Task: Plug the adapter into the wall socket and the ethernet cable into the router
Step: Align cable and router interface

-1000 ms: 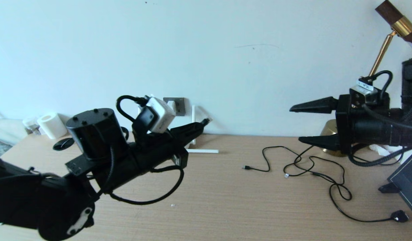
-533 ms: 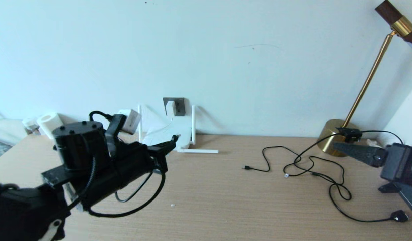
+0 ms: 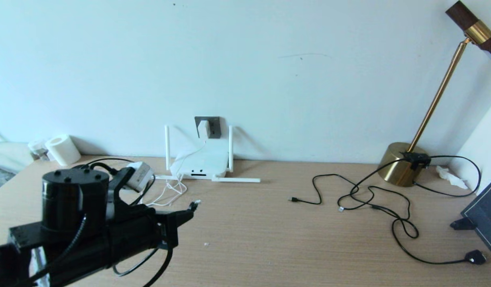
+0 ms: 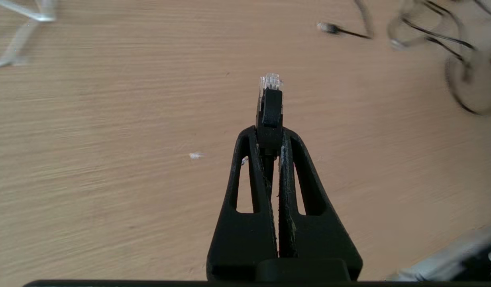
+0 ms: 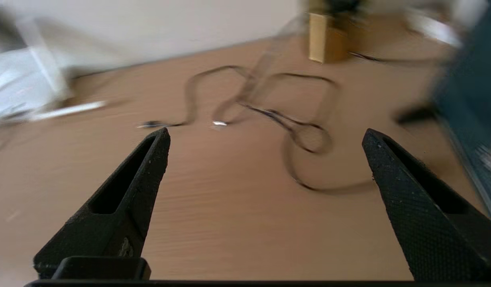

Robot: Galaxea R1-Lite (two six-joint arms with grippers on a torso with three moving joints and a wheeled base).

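At mid-frame against the wall you can see the adapter (image 3: 203, 128) already seated in the wall socket (image 3: 209, 126), just above the router (image 3: 198, 164) on the tabletop (image 3: 289, 239), so half your job looks done. What remains is the ethernet cable (image 4: 270, 104): your left hand (image 3: 188, 211), lower left, is clamped on its plug, well short of the router. Compared with a second ago, that hand has dropped and pulled back from the wall, and your right hand (image 5: 265, 143), fingers spread wide and empty, has left the head view.
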